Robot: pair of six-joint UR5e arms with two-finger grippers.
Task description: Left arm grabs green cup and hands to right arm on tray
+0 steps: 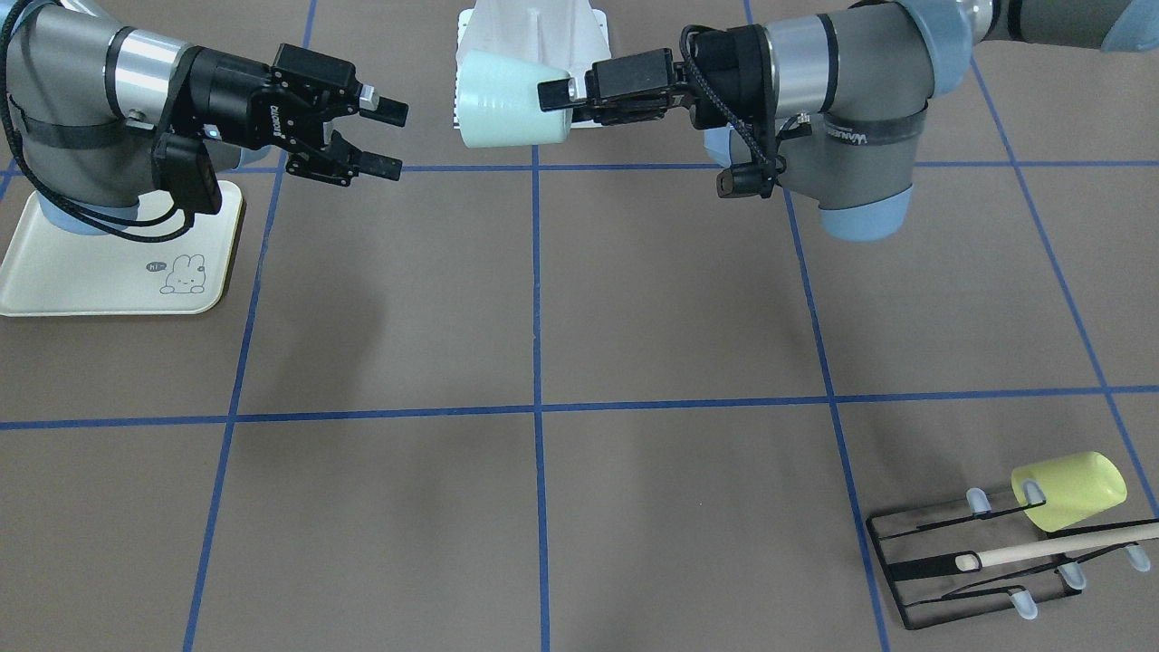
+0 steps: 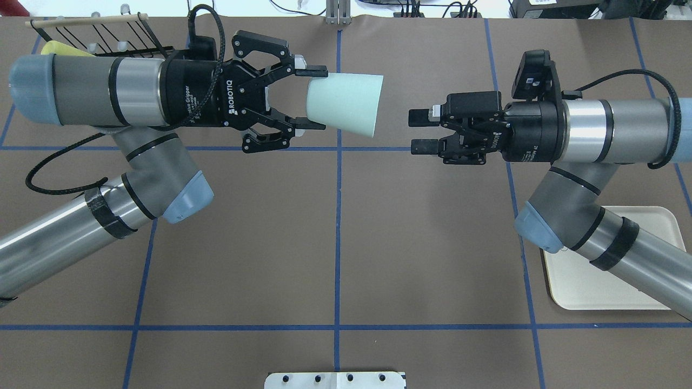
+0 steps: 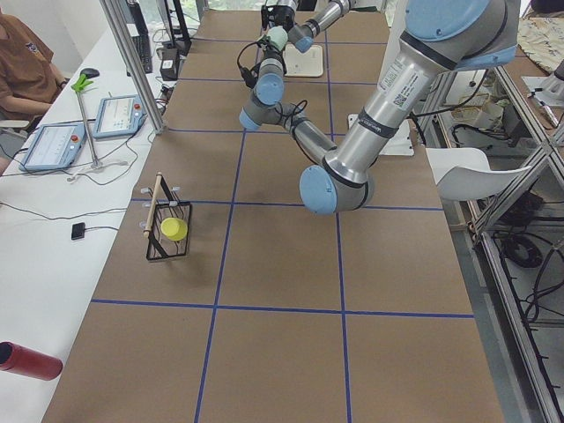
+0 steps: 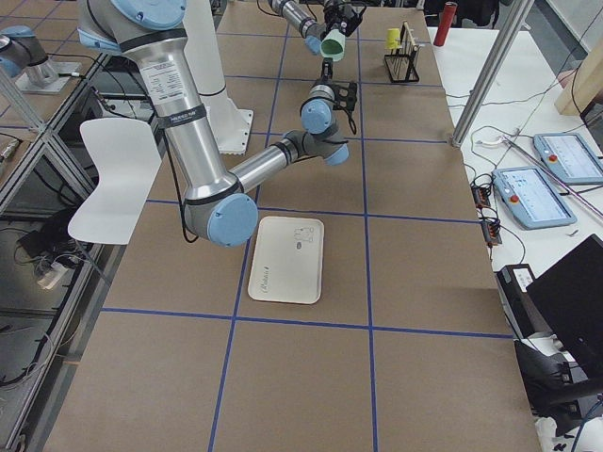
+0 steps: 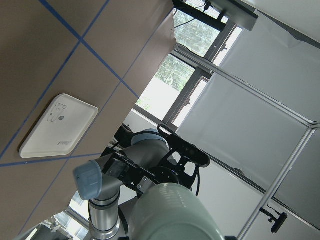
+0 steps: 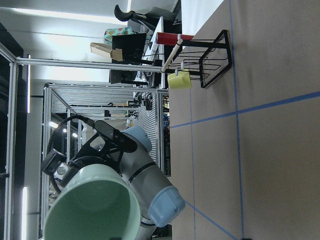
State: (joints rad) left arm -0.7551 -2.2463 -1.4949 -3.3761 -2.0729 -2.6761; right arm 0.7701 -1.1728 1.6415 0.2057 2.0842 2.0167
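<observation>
The pale mint-green cup (image 2: 346, 102) is held on its side in the air, its mouth towards my right gripper. My left gripper (image 2: 319, 99) is shut on the cup's narrow base end. It also shows in the front view, where the left gripper (image 1: 554, 98) grips the cup (image 1: 507, 100). My right gripper (image 2: 417, 131) is open and empty, a short gap from the cup's rim, also in the front view (image 1: 394, 138). The right wrist view looks into the cup's mouth (image 6: 92, 205). The cream rabbit tray (image 2: 589, 286) lies empty under the right arm, also in the front view (image 1: 109, 272).
A black wire rack (image 1: 951, 561) with a wooden rod and a yellow-green cup (image 1: 1073, 489) stands at the table's far corner on my left side. A white mount plate (image 2: 335, 380) sits at the robot's base. Blue tape lines grid the brown table.
</observation>
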